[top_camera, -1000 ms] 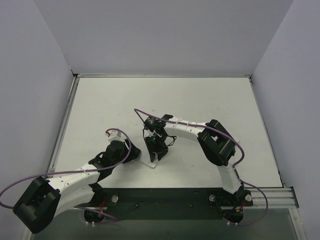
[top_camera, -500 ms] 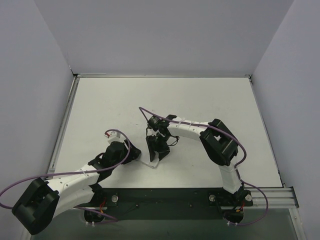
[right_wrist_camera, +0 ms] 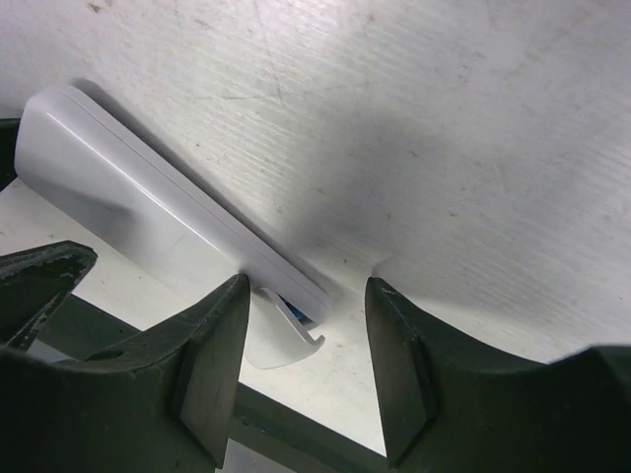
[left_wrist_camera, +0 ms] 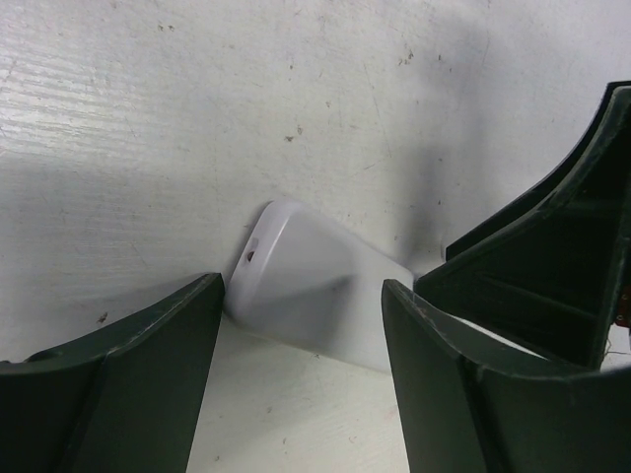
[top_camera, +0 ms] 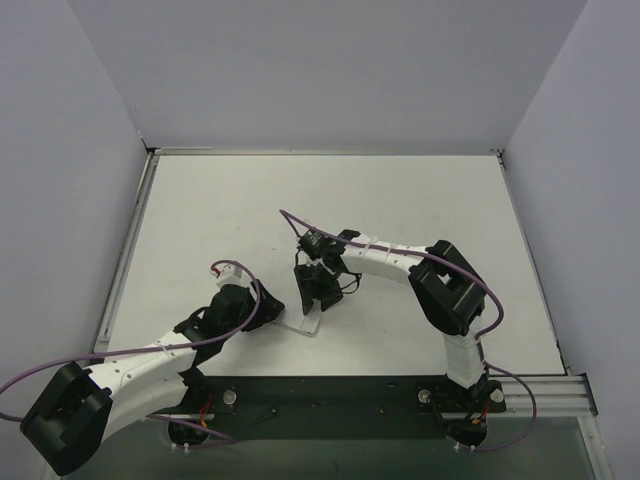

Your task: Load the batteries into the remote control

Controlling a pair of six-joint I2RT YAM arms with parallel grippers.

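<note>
On the white table [top_camera: 200, 220], towards its near middle, you have both arms meeting over one spot. Your left arm [top_camera: 140, 360] reaches in low from the near left corner. Your right arm [top_camera: 440, 290] bends round from the right and comes down from the far side.

Your left gripper [left_wrist_camera: 303, 291] sits at the left end of the remote control [left_wrist_camera: 315, 296], which lies flat on the table, plain white side up. Its jaws stand spread, one dark finger [left_wrist_camera: 128, 384] on each side of the remote's rounded end. The one on the left of that wrist's view is just beside the remote's edge, and you cannot tell from here whether either finger actually presses on it. The dark body of your other gripper shows close behind, at the right of that view.

Your right gripper [right_wrist_camera: 307, 283] hangs over the remote's other end, jaws apart and pinching nothing. The remote runs diagonally away from the gap, and its end stops beside the finger on the left of that view.

A thin curved white piece [right_wrist_camera: 281, 345], the battery cover, sits partly off on top of that end. Tucked between it and the remote is a sliver of bright blue, the blue battery [right_wrist_camera: 299, 316], nearly all of it hidden.
</note>
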